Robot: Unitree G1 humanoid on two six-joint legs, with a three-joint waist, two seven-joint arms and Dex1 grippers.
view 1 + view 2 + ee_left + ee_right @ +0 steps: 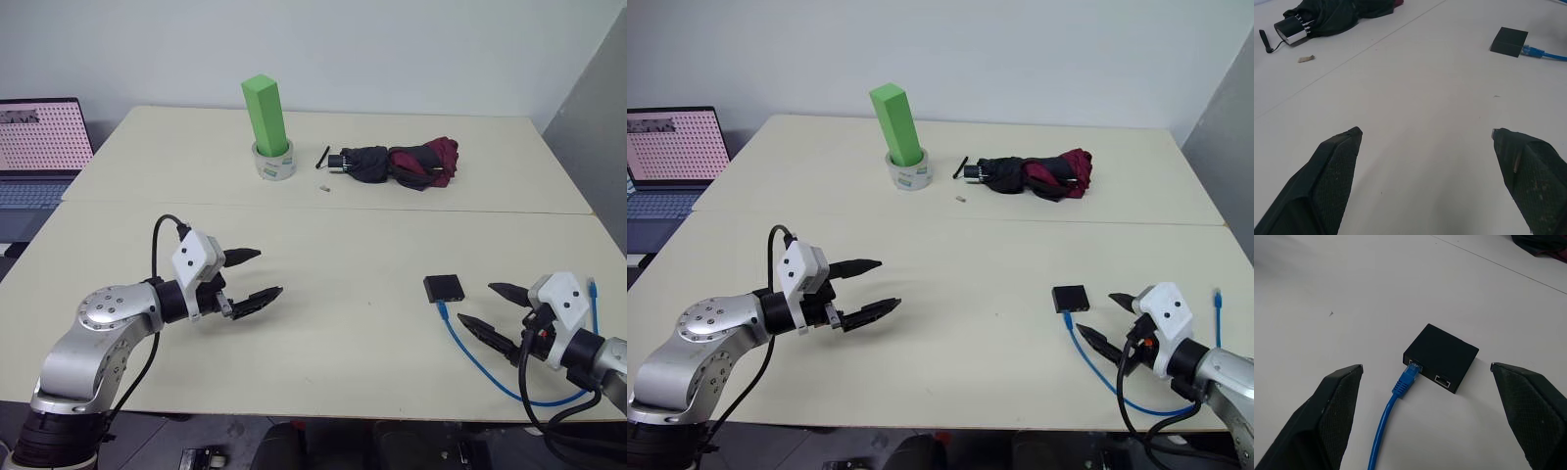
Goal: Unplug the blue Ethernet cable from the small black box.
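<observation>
Blue Ethernet cable [490, 367] was still plugged into the small black box [444, 287], which lay flat on the worktop [333, 245] toward its near right corner. The plug sat in one of two ports on the box's near edge; the second port was empty. From there the cable looped along the near edge and back up the right side, its free end [592, 286] lying near the right edge.

Left to right: a laptop [39, 147] stood off the worktop's left edge. Left gripper [253, 274] hovered over the near left part of the worktop, jaws wide apart, holding nothing. A green block [265, 115] stood upright inside a tape roll [274, 162] toward the far edge, left of centre. A small pale scrap [322, 186] lay just right of the roll. A folded black-and-maroon umbrella [397, 163] lay right of that, strap end toward the roll. Right gripper [488, 305] sat near the near right corner, jaws wide apart and empty, pointed at the box from just beside it, not touching box or cable.
</observation>
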